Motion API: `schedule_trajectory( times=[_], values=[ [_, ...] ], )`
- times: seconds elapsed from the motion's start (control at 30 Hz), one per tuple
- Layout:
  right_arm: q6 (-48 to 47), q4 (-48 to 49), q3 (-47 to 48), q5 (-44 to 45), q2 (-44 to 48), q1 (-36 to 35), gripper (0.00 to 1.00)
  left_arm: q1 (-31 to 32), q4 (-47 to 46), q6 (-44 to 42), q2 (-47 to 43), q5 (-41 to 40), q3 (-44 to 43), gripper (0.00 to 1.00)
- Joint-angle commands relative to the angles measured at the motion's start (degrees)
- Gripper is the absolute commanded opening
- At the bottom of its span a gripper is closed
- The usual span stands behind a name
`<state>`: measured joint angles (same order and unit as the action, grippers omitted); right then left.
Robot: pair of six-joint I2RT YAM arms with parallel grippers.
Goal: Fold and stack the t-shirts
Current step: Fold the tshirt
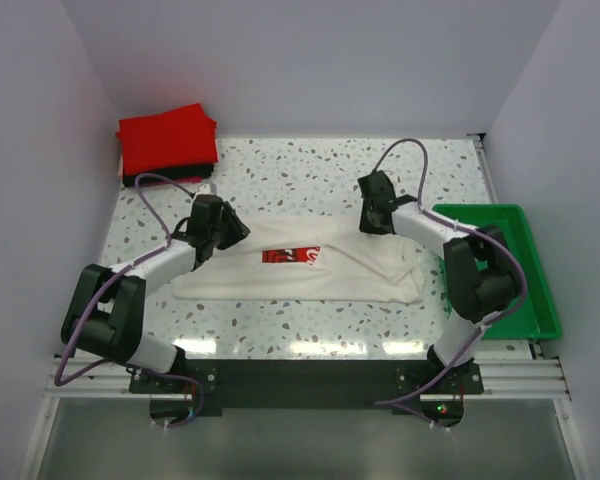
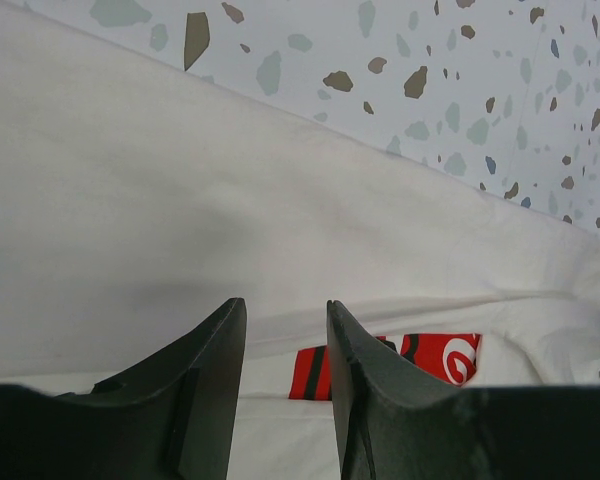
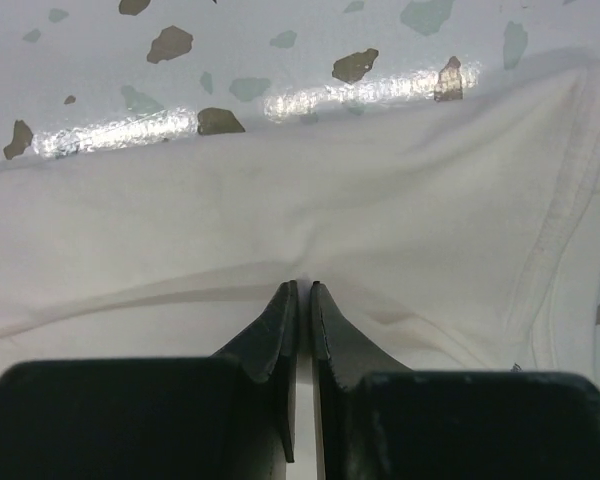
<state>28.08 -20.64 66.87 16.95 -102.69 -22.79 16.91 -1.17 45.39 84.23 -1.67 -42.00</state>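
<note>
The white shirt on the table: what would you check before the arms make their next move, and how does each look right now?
1. Right gripper pinching white shirt: ok, fingers together, cloth puckered at tips.
2. Left gripper gripping too: not ok, jaws apart.
3. Both grippers near shirt's far edge: ok.
4. Red shirt on black shirt, clear of arms: ok.
5. Hidden layers lying smooth: cannot tell.

Soft matt cloth t-shirt (image 1: 350,275), glossy speckled tabletop (image 1: 310,165).
</note>
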Motion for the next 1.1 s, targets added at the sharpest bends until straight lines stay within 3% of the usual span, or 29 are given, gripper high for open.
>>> schedule_trajectory(
  times=[0.0, 0.7, 1.07],
  values=[
    [1.1, -0.19, -1.74, -0.95, 6.35, 0.29, 0.03, 0.23, -1.73, -0.83, -0.11, -0.17, -0.37, 0.43],
    [4.62, 0.69, -15.8, -13.34, 25.08, -3.31, 0.0, 0.23, -2.87, -0.04, 0.68, -0.61, 0.43, 0.43],
    [10.68, 5.61, -21.25, -11.5, 24.04, -11.22, 0.0, 0.23, -3.31, 0.23, 0.59, -0.26, 0.07, 0.43]
  ],
)
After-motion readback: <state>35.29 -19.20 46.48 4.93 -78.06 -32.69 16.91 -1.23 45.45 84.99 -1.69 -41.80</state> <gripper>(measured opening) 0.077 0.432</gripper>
